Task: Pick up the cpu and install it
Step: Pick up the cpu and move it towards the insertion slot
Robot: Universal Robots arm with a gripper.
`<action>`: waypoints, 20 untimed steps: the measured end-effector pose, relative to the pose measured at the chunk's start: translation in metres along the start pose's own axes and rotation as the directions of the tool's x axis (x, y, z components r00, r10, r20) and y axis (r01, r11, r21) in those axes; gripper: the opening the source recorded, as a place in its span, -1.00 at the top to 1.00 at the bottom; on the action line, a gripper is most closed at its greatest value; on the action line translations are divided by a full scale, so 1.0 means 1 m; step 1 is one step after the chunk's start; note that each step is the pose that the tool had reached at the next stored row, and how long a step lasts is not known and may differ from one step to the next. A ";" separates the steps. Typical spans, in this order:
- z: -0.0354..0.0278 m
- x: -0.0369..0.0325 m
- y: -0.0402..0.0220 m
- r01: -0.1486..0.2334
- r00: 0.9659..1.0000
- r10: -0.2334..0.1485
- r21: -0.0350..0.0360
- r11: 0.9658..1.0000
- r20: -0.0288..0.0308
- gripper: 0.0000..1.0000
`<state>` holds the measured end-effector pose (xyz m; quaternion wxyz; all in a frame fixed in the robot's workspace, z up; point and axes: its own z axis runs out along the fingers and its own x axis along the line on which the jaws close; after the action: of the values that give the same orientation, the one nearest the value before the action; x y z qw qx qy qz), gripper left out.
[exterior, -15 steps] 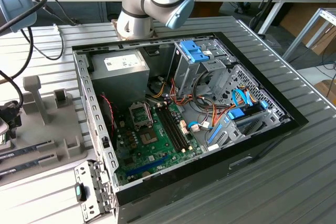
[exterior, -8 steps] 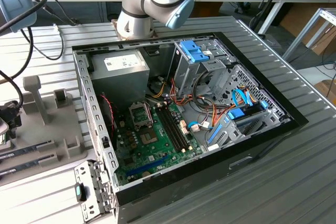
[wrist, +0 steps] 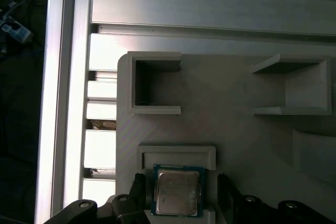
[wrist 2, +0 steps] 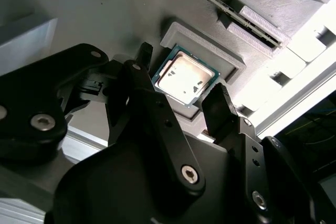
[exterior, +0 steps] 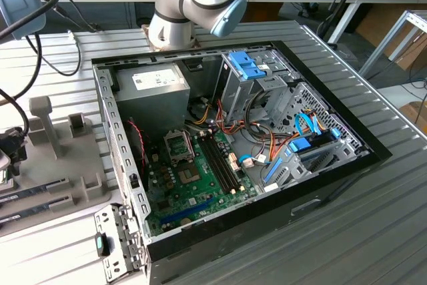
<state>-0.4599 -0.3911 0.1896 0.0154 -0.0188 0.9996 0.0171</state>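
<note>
Straddling the small flat square cpu (wrist: 177, 191), silver-grey on top with a green rim: the black metal gripper (wrist 2: 181, 73).
Jaws: apart, one dark finger (wrist 2: 219, 103) on either side of the cpu, and both stand clear of its edges in the first wrist view.
Cpu: lying flat in the shallow square recess of a light grey plastic holder (wrist: 176, 153).
Holder: resting on the ribbed aluminium table (wrist: 210, 9), near one edge.
Case: open black computer case (exterior: 333, 165) with a green motherboard (exterior: 193, 188), around the table's middle.
</note>
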 end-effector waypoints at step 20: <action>0.0000 0.0002 0.0000 0.000 1.000 0.000 0.000 1.000 0.000 0.05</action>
<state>-0.4602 -0.3911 0.1896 0.0154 -0.0188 0.9996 0.0171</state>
